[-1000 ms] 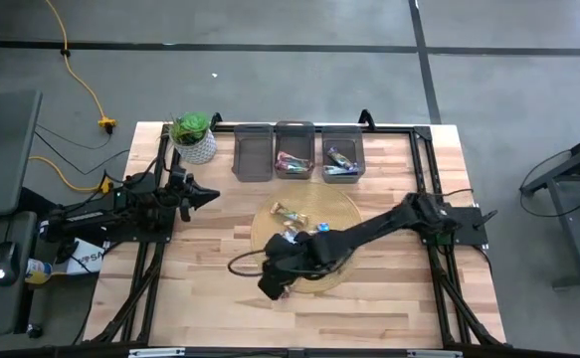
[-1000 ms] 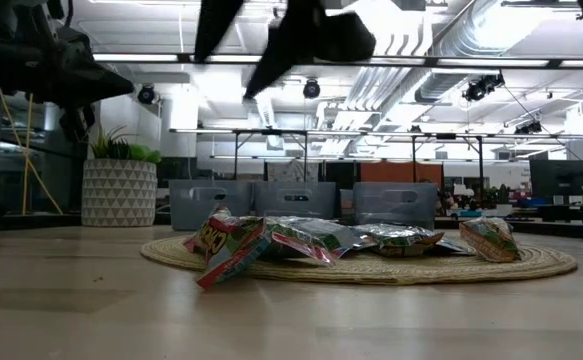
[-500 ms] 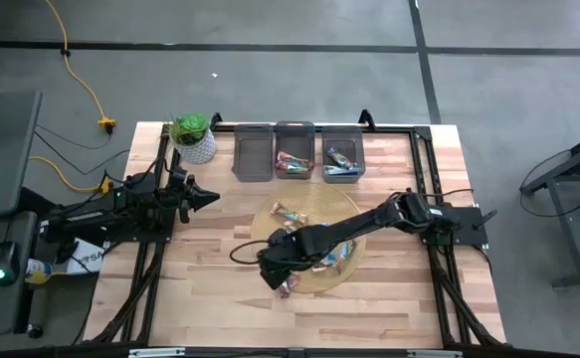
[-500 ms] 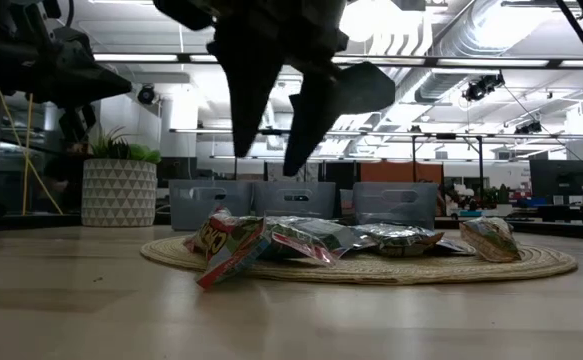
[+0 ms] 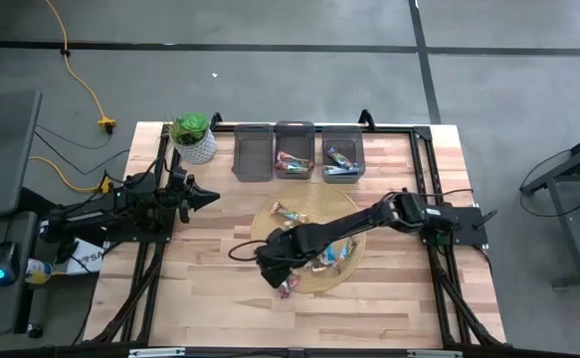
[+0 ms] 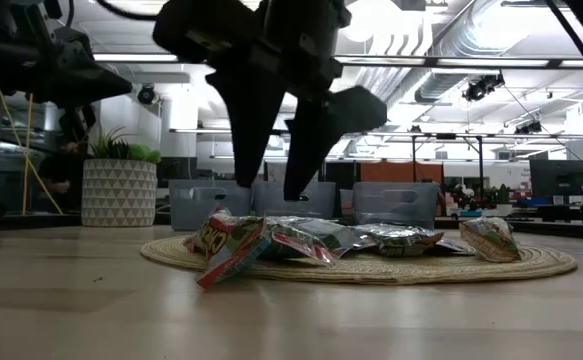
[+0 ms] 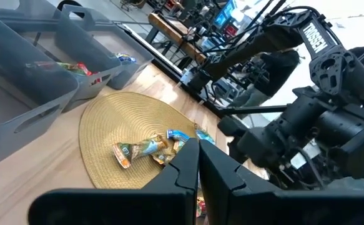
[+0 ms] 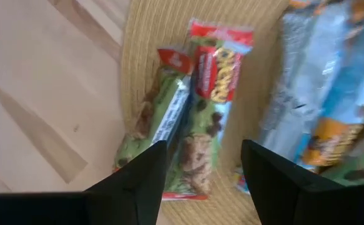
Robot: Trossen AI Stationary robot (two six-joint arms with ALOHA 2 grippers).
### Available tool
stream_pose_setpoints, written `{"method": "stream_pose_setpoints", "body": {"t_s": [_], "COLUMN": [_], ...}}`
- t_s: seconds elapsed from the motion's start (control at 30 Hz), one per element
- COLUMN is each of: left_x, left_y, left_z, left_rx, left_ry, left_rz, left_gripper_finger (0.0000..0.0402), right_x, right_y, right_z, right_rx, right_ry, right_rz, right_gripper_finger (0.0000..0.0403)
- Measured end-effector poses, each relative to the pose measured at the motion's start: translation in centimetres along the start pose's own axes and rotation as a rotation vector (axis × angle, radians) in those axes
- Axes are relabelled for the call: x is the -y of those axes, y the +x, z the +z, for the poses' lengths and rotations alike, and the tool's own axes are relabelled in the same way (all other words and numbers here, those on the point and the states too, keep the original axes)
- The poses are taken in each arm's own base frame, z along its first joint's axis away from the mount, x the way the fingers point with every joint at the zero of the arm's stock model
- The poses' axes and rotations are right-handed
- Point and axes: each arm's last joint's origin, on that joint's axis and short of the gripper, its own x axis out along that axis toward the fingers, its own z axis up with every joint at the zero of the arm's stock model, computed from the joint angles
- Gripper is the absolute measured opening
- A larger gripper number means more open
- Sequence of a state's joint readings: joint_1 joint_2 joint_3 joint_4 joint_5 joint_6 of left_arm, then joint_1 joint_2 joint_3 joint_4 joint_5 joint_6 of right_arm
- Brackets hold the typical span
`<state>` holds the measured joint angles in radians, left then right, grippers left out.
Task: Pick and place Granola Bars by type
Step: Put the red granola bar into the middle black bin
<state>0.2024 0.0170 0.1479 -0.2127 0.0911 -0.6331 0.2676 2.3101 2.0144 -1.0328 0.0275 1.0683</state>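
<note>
At the table's left edge the left gripper (image 5: 208,197) waits with its fingers closed on nothing, just below the potted plant (image 5: 193,136).

The sort is partly done, by my reading. Three grey bins sit in a row along the far side. The left bin (image 5: 253,151) looks empty, the middle bin (image 5: 293,151) holds a bar or two in red-brown wrap, and the right bin (image 5: 341,153) holds blue-wrapped ones; from overhead I cannot count them surely. Most of the Granola Bars (image 5: 321,254) are not yet sorted: they lie in a loose heap on the round woven mat (image 5: 339,205), one bar (image 5: 288,212) apart near its far-left rim and another overhanging its near edge.

The right gripper (image 5: 280,278) hangs over that near edge, fingers partly open and holding nothing. Its wrist view shows a green-and-red bar (image 8: 197,119) lying directly between the fingers (image 8: 145,169), almost all of it on the mat, its lower end at the mat's edge.
</note>
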Motion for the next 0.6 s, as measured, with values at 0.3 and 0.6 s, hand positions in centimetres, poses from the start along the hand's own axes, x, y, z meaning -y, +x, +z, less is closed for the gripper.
{"method": "stream_pose_setpoints", "body": {"t_s": [0.3, 0.6], "left_x": [0.0, 0.0], "left_y": [0.0, 0.0], "left_z": [0.0, 0.0], "left_rx": [0.003, 0.003], "left_ry": [0.026, 0.026], "left_rz": [0.004, 0.004], "left_gripper_finger": [0.0010, 0.0010], "right_x": [-0.1, -0.3], "right_y": [1.5, 3.4], "right_z": [0.0, 0.3], "right_rx": [-0.028, -0.053], "right_ry": [-0.019, -0.014], "right_rz": [-0.004, 0.031], "right_gripper_finger": [0.0191, 0.0191]}}
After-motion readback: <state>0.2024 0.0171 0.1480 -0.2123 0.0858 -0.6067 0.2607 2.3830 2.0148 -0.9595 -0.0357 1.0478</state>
